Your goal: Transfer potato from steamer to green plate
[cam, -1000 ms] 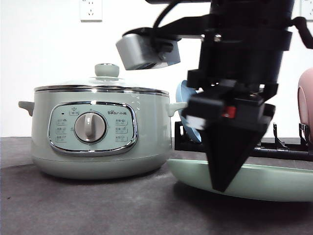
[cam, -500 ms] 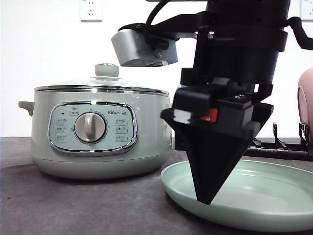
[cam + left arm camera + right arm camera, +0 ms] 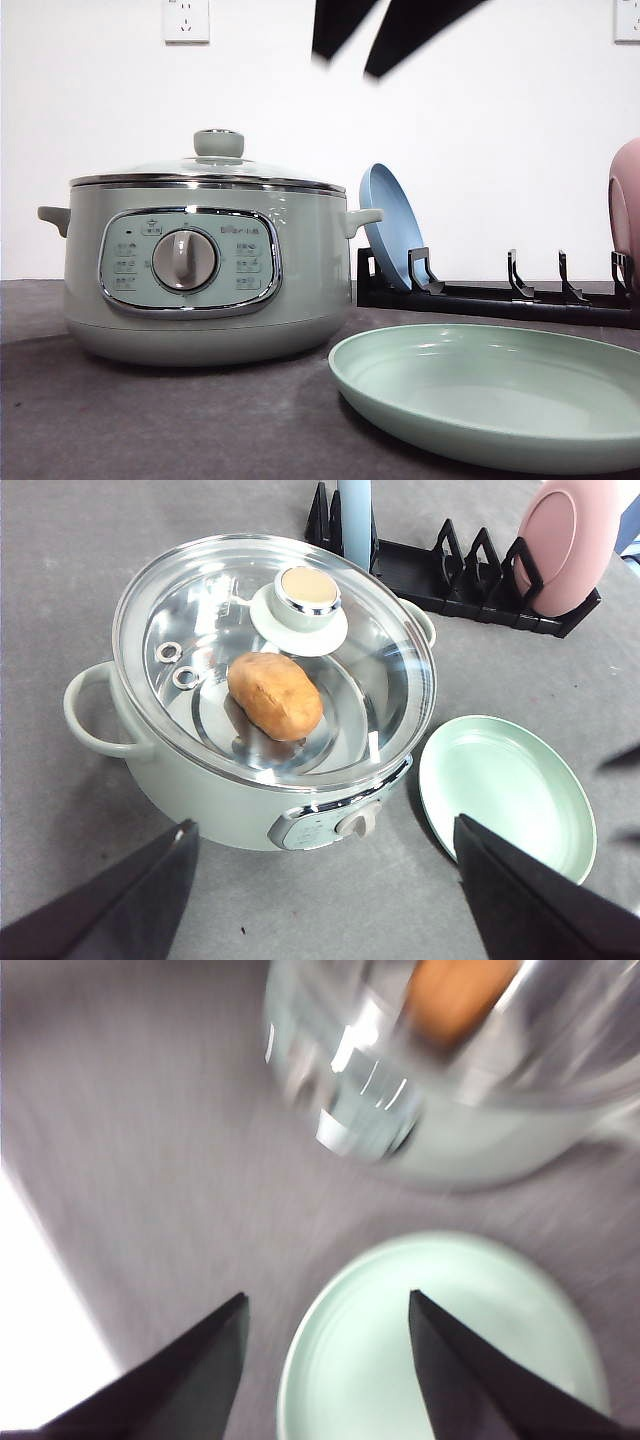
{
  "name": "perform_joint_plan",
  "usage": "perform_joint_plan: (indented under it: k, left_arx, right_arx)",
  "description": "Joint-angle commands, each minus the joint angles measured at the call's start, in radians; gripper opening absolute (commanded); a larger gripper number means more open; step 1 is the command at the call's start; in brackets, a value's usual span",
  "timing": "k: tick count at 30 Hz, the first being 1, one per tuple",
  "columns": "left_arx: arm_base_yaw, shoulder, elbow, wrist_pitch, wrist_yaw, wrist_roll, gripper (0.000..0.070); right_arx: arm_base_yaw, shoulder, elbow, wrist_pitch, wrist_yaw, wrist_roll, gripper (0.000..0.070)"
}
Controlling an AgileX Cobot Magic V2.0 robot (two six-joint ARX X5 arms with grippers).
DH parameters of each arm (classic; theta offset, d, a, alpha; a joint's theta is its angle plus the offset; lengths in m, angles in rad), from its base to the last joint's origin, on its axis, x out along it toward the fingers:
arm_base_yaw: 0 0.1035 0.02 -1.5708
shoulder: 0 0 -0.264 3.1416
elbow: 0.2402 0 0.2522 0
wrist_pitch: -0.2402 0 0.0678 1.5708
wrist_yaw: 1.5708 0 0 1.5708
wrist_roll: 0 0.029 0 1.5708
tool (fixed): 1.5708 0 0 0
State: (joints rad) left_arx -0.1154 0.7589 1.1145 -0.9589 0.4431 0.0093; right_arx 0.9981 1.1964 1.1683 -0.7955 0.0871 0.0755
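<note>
- Now we see the potato (image 3: 275,694) inside the lidded steamer (image 3: 200,780).
- Green plate (image 3: 505,792) lies at the steamer's 4 o'clock, empty.
- Left gripper (image 3: 320,900) and right gripper (image 3: 325,1360) both spread, holding nothing.

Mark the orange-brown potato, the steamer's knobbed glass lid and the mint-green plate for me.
orange-brown oval potato (image 3: 275,694), left wrist view, middle of its skin, seen through the glass.
knobbed glass lid (image 3: 306,590), left wrist view, its knob top.
pale mint-green round plate (image 3: 505,792), left wrist view, bare centre.
</note>
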Motion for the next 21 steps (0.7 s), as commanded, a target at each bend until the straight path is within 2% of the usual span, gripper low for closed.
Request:
perform_joint_plan:
  k: [1, 9, 12, 15, 21]
  left_arx:
    - [-0.002, 0.006, 0.025, 0.009, 0.003, 0.005, 0.0519]
    - [-0.002, 0.006, 0.025, 0.009, 0.003, 0.005, 0.0519]
    - [-0.002, 0.006, 0.025, 0.009, 0.003, 0.005, 0.0516]
    - [-0.002, 0.006, 0.025, 0.009, 0.003, 0.005, 0.0515]
    - [-0.002, 0.006, 0.025, 0.009, 0.003, 0.005, 0.0515]
  right_arx:
    - [-0.034, -0.015, 0.02, 0.002, -0.052, -0.018, 0.0318]
    - [-0.294, -0.128, 0.02, 0.001, -0.426, -0.041, 0.0318]
    - [-0.367, -0.143, 0.02, -0.003, -0.529, -0.049, 0.0318]
    - [-0.408, -0.146, 0.02, -0.024, -0.539, -0.063, 0.0318]
    - [-0.418, -0.145, 0.018, -0.047, -0.539, -0.086, 0.0318]
